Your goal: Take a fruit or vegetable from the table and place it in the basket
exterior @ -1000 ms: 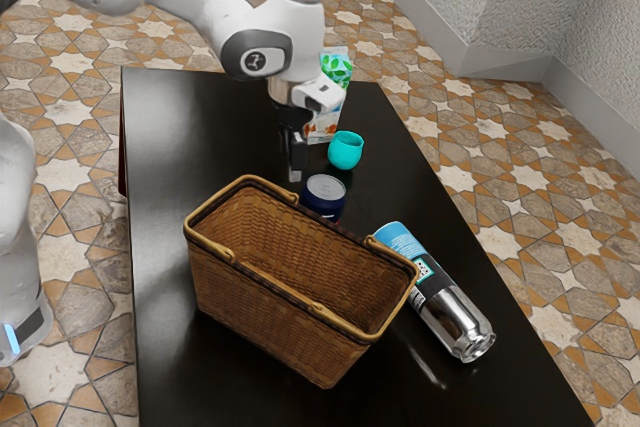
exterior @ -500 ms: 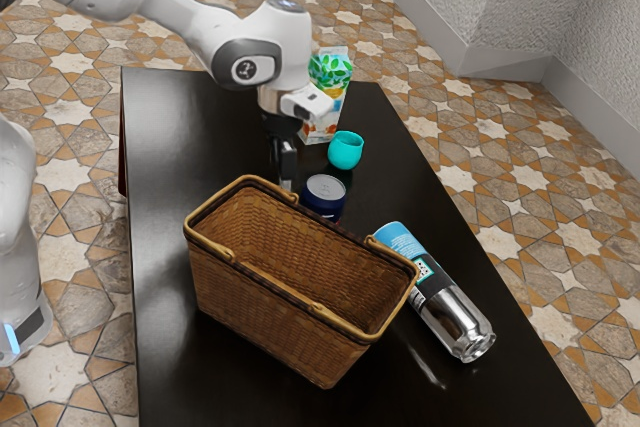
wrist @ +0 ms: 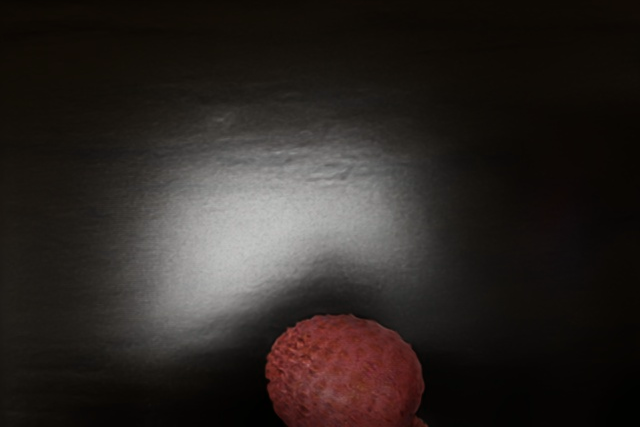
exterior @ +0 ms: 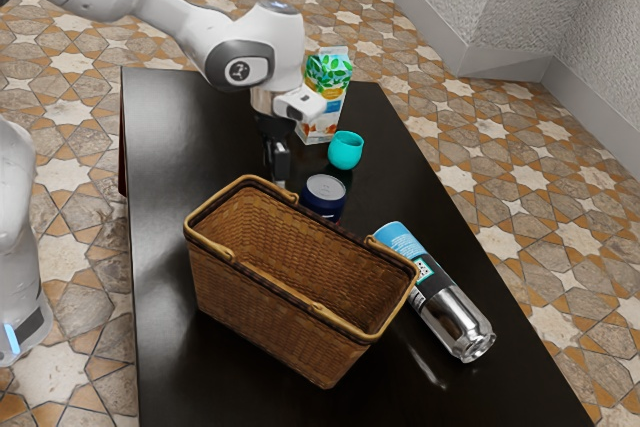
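In the exterior view, the gripper (exterior: 278,179) is at the basket's (exterior: 265,312) twelve o'clock; how wide, I cannot tell. One red fruit (wrist: 345,372) is close to it.

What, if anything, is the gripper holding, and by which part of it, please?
That cannot be told: the bumpy red fruit is either in the gripper or just under it, and no contact can be made out.
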Controlling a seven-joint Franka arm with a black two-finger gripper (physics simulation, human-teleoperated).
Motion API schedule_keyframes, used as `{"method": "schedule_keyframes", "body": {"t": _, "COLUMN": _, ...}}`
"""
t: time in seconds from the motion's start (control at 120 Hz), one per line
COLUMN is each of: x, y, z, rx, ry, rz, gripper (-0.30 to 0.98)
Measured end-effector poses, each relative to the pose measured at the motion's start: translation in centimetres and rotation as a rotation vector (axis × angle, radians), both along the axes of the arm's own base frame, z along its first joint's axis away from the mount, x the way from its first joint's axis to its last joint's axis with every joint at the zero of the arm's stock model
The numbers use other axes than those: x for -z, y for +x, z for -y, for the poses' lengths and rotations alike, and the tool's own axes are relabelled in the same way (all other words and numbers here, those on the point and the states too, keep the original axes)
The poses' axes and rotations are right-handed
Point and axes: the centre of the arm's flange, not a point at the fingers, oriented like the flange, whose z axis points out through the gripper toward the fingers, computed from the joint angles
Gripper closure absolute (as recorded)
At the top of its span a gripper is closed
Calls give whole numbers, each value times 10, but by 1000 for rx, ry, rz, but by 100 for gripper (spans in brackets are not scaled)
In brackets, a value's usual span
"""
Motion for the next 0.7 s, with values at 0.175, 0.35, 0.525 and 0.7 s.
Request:
{"method": "schedule_keyframes", "body": {"t": 0.175, "x": 8, "y": 3, "z": 0, "rx": -1, "ry": 0, "rz": -3, "gripper": 0}}
{"method": "schedule_keyframes", "body": {"t": 0.35, "x": 2, "y": 3, "z": 0, "rx": 1, "ry": 1, "rz": 17, "gripper": 0}}
{"method": "schedule_keyframes", "body": {"t": 0.525, "x": -8, "y": -3, "z": 1, "rx": 10, "ry": 2, "rz": 45, "gripper": 0}}
{"method": "schedule_keyframes", "body": {"t": 0.7, "x": -5, "y": -15, "z": -3, "rx": 8, "ry": -17, "rz": 66, "gripper": 0}}
